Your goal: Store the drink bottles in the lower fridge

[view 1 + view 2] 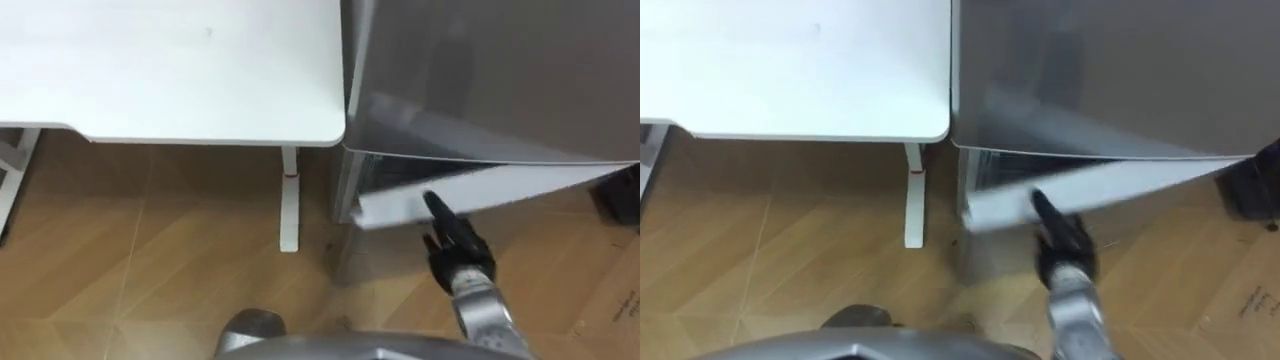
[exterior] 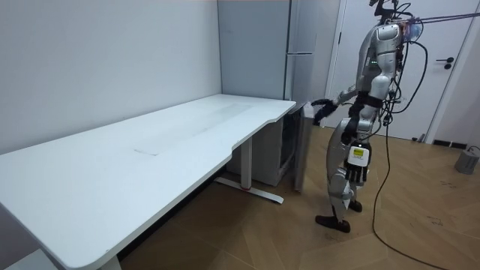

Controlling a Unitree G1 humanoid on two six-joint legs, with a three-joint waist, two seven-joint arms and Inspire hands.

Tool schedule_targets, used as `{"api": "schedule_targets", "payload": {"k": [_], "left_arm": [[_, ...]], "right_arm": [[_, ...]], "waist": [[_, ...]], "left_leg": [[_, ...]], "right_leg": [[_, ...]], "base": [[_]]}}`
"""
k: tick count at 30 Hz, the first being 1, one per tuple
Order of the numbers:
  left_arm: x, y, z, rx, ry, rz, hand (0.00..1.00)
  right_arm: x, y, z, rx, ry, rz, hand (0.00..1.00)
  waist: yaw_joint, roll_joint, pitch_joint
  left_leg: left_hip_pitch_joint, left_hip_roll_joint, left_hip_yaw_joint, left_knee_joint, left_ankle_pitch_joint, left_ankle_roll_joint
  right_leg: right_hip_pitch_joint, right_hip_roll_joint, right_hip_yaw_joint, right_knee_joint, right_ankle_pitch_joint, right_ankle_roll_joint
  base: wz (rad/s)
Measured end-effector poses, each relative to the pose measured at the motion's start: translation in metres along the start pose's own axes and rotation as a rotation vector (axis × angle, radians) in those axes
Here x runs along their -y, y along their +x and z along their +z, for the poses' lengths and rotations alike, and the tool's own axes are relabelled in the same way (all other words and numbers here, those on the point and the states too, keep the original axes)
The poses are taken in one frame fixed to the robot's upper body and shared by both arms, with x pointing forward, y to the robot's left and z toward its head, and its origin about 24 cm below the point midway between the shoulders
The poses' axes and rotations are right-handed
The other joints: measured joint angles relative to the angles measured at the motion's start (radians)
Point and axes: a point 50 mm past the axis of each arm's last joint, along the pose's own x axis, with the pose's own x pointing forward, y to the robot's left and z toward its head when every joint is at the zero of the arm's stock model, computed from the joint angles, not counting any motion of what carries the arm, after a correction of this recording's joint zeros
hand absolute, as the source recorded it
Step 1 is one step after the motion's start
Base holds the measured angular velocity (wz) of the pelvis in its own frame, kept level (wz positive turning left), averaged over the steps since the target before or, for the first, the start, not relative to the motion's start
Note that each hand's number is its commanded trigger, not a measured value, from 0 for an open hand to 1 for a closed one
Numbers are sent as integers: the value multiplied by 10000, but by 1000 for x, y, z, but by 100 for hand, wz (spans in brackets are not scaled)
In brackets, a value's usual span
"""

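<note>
While the robot stands upright on the wooden floor [image 2: 420, 225], right in front of the tall grey fridge [image 2: 301, 30], we see its right arm held out to the lower fridge door [image 2: 300, 150]. That door is a little way open and sticks out from the fridge at a slant.

When we look down from the robot's head, the top of the door shows as a long white edge [image 1: 500, 185]. Between that edge and the fridge we see a dark gap [image 1: 400, 170]; what is inside the gap is too dark for us to tell.

We see the right hand [image 1: 455, 245] come in from the lower right. It is dark, and its fingers are straight and point up at the white edge. It is not wrapped round anything. The tip of the longest finger reaches the edge near its left end, but we cannot tell if it pushes on it.

A big white table [image 1: 170, 60] stands just beside the fridge, on the robot's left. Its rounded corner comes close up to the fridge's side. A white leg [image 1: 289, 200] goes from the table down to the floor.

In the room view we see the robot face the room view's left, toward the fridge. Behind it is a shut white room door [image 2: 448, 67], and a small grey bin [image 2: 469, 159] stands on the floor at the room view's right.
</note>
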Motion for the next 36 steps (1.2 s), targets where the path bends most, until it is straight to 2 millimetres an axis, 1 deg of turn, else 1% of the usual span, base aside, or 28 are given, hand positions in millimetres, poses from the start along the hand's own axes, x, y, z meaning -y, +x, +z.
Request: {"api": "schedule_targets", "payload": {"k": [1, 2, 3, 4, 5, 6, 7, 9, 11, 12, 15, 17, 19, 20, 22, 24, 25, 26, 27, 28, 29, 31, 32, 33, 34, 35, 36], "left_arm": [[3, 0, -1, 46, 56, -74, 0], [4, -1, -2, 73, 88, -99, 0], [8, -1, -4, 72, 66, -169, 0], [10, -1, -6, 16, 56, -236, 0], [11, -1, -7, 3, 50, -265, 0], [12, -1, -7, -15, 42, -321, 0], [13, -1, -8, -22, 77, -394, 0], [13, -1, -6, 32, 174, -425, 0], [11, -1, 2, 189, 252, -410, 0], [10, -1, 6, 259, 341, -375, 0], [5, -1, 16, 487, 501, -185, 0], [3, -1, 22, 577, 528, -53, 0], [0, -2, 28, 703, 535, 103, 0], [0, -2, 28, 724, 538, 137, 0], [-2, -2, 30, 758, 580, 178, 0], [-1, -2, 28, 672, 573, 154, 0], [-1, -2, 27, 626, 567, 144, 0], [0, -2, 26, 568, 565, 133, 0], [0, -2, 24, 488, 541, 129, 0], [0, -1, 22, 427, 503, 119, 0], [0, -1, 21, 402, 493, 110, 0], [1, -1, 13, 249, 234, 98, 0], [0, -1, 11, 196, 130, 116, 0], [-2, -1, 5, 55, -92, 157, 0], [-3, -1, 2, 6, -377, 194, 0], [-4, -1, 1, -43, -500, 212, 0], [-6, -1, -2, -132, -738, 251, 0]], "right_arm": [[-19, 5, -10, -668, -78, 832, 0], [-22, 6, -17, -964, 42, 938, 0], [-25, 4, -28, -1597, -103, 1370, 0], [-30, 3, -35, -2184, -306, 1802, 0], [-33, 3, -36, -2372, -353, 2006, 0], [-38, 3, -38, -2581, -305, 2398, 0], [-41, 4, -38, -2700, -323, 2720, 0], [-42, 3, -37, -2832, -354, 3014, 0], [-39, 2, -36, -2991, -414, 3094, 0], [-37, 2, -35, -3073, -451, 3068, 0], [-35, 0, -36, -3357, -490, 3178, 0], [-34, -1, -36, -3470, -492, 3260, 0], [-32, -1, -34, -3486, -582, 3265, 0], [-32, -1, -34, -3481, -635, 3261, 0], [-33, -1, -33, -3463, -744, 3292, 0], [-32, 0, -33, -3515, -967, 3275, 0], [-31, 0, -32, -3531, -1011, 3256, 0], [-29, 0, -32, -3587, -1141, 3177, 0], [-25, -1, -29, -3594, -1442, 3086, 0], [-19, 0, -27, -3541, -1952, 2950, 0], [-15, 0, -26, -3529, -2214, 2816, 0], [7, -2, -24, -3645, -3109, 1984, 0], [14, -3, -24, -3676, -3209, 1740, 0], [27, -4, -23, -3754, -3521, 1217, 0], [41, -6, -19, -3841, -3933, 643, 0], [49, -7, -17, -3870, -4117, 277, 0], [69, -11, -11, -3911, -4578, -601, 0]], "waist": [[19, 65, -6], [42, 87, -7], [54, 161, 6], [65, 227, 3], [63, 263, 11], [48, 275, -22], [18, 325, -28], [-9, 390, -48], [-38, 444, -75], [-74, 479, -79], [-88, 549, -106], [-205, 559, -110], [-283, 552, -110], [-318, 532, -127], [-416, 426, -161], [-518, 350, -188], [-536, 336, -178], [-583, 277, -180], [-630, 196, -240], [-683, 131, -224], [-710, 113, -218], [-942, 38, -205], [-998, 7, -199], [-1102, -48, -204], [-1147, -91, -208], [-1163, -101, -209], [-1218, -136, -213]], "left_leg": [[35, -4, -23, -10, 15, -14], [74, -10, -34, -14, 20, -19], [130, -25, -56, -49, 18, -21], [134, -40, -55, -75, 17, -22], [133, -47, -44, -108, 17, -22], [134, -76, -38, -187, 19, -19], [141, -85, -8, -194, 19, -18], [147, -85, 79, -213, 5, -5], [124, -75, 184, -225, -9, 0], [146, -60, 268, -232, -14, 0], [358, 44, 717, -368, -42, -14], [484, 45, 850, -446, -43, -15], [622, 44, 1038, -536, -54, -8], [626, 43, 1059, -544, -61, -3], [626, 31, 1060, -544, -62, 5], [672, 26, 1054, -506, -59, 8], [719, 22, 1038, -501, -59, 8], [833, 16, 1019, -512, -61, 6], [832, 15, 992, -511, -61, 5], [832, 13, 963, -505, -61, 5], [833, 9, 946, -505, -61, 5], [868, -30, 812, -532, -72, 13], [885, -37, 767, -539, -72, 13], [917, -46, 701, -554, -71, 11], [918, -46, 702, -565, -71, 11], [918, -47, 696, -564, -72, 9], [928, -75, 625, -565, -73, 8]], "right_leg": [[31, 4, -22, -1, -11, -19], [77, 10, -22, 7, -8, -24], [157, 8, -29, -25, -8, -25], [143, -2, -8, -39, -11, -22], [135, -6, 1, -62, -10, -22], [141, -20, 10, -145, -9, -23], [132, -34, 38, -145, -9, -23], [96, -45, 106, -150, -11, -21], [-23, -57, 180, -98, -11, -20], [-63, -62, 244, -7, -11, -20], [-181, -36, 457, 217, -11, -19], [-160, -36, 534, 252, -11, -20], [-177, -37, 704, 360, -13, -16], [-173, -40, 706, 361, -14, -15], [-159, -45, 730, 341, -18, -8], [-99, -45, 736, 329, -19, -8], [-51, -45, 735, 316, -18, -8], [10, -45, 720, 234, -19, -7], [22, -44, 686, 180, -19, -7], [53, -42, 652, 173, -19, -7], [97, -42, 639, 164, -18, -7], [299, -54, 511, -15, -11, 11], [319, -54, 484, -17, -12, 12], [339, -54, 429, -24, -15, 16], [336, -60, 406, -49, -15, 15], [358, -61, 398, -83, -14, 15], [440, -69, 383, -172, -8, 19]], "base": [[12], [10], [4], [0], [0], [0], [-4], [-11], [-16], [-24], [-39], [-28], [-25], [-14], [-2], [0], [3], [5], [8], [8], [14], [17], [17], [9], [7], [5], [10]]}}
